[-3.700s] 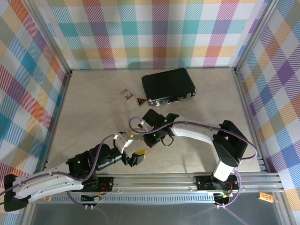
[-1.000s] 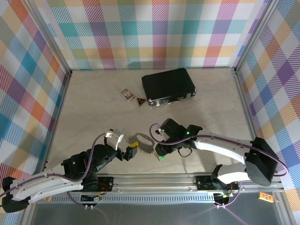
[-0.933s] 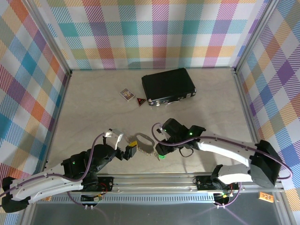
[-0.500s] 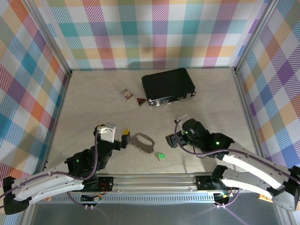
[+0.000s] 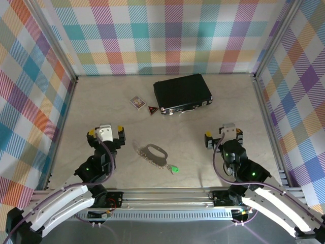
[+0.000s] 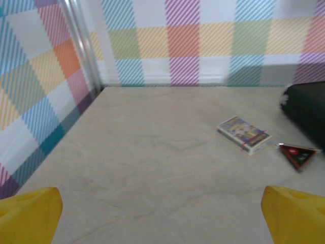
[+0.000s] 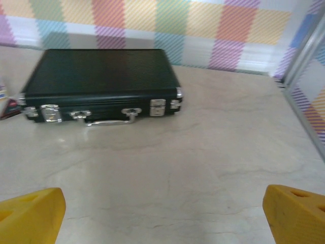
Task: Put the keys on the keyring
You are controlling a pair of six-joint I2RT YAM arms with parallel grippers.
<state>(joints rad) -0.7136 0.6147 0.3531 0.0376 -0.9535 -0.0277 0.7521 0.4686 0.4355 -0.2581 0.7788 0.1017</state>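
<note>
The one table (image 5: 101,107) under me is pale and marbled, walled with bright plaid on three sides. On it, toward the far wall and right of centre, lies one black case (image 5: 183,93), flat, with its two silver latches and its handle facing me.

I have two tools. My left gripper (image 5: 105,130) hangs over the left half of the table with its jaws spread wide and nothing between them. In my left wrist camera the two yellow fingertips (image 6: 28,213) sit at the bottom corners with bare table between. My right gripper (image 5: 223,133) hangs over the right half, also spread wide and holding nothing. Its yellow pads (image 7: 30,211) frame the case ahead.

Between my two grippers, well apart from both, lies one keyring (image 5: 152,154), a silvery oval loop flat on the table nearer the front edge.

One small patterned card box (image 5: 136,102) sits left of the case, and one red triangular tag (image 5: 152,109) lies between the box and the case.

I count one key (image 5: 173,167). Its green head rests at the keyring's near-right end. It is too small for me to tell whether it is threaded on the loop or only touching it.
</note>
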